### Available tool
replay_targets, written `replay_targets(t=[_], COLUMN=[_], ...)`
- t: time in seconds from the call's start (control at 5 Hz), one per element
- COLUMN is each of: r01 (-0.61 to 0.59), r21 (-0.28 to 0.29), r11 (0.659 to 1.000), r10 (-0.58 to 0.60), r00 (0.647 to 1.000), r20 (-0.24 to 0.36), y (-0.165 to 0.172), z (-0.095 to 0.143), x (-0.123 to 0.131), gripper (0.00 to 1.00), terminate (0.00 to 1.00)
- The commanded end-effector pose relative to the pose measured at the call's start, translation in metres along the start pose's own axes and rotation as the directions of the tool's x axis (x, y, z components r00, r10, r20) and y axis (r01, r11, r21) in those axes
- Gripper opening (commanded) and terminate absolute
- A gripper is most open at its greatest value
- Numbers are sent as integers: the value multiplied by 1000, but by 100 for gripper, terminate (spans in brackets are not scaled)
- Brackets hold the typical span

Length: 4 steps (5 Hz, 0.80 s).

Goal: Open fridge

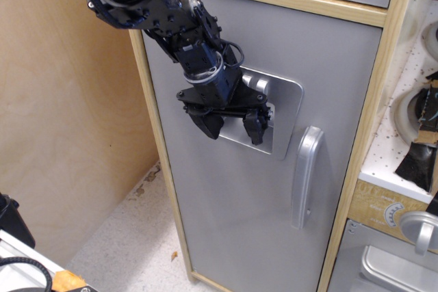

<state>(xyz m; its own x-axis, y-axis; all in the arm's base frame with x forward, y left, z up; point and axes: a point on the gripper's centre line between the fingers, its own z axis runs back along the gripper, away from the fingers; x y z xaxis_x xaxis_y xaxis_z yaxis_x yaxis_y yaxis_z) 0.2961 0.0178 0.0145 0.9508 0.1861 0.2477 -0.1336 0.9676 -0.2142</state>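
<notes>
Filling the frame's centre, the fridge has its grey door closed; its curved silver handle runs vertically near the right edge. The gripper hovers before the dispenser panel, jaws spread, holding nothing; the handle lies at about four o'clock from it.

Grey fridge, silver handle, black fingers
</notes>
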Motion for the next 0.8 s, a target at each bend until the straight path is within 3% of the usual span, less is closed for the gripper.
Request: replay_targets(t=[0.0, 0.2, 0.4, 0.6], r01=[0, -37, -60, -72], r21=[0, 40, 27, -7], r11=[1000, 999, 998, 997], r10=[0, 36, 59, 73], r00=[1000, 999, 998, 997], r20=[0, 4, 21, 31], y=[0, -8, -15, -39], z=[0, 22, 20, 14], x=[0, -14, -32, -30], gripper=[100, 100, 100, 100], terminate=[0, 0, 0, 0])
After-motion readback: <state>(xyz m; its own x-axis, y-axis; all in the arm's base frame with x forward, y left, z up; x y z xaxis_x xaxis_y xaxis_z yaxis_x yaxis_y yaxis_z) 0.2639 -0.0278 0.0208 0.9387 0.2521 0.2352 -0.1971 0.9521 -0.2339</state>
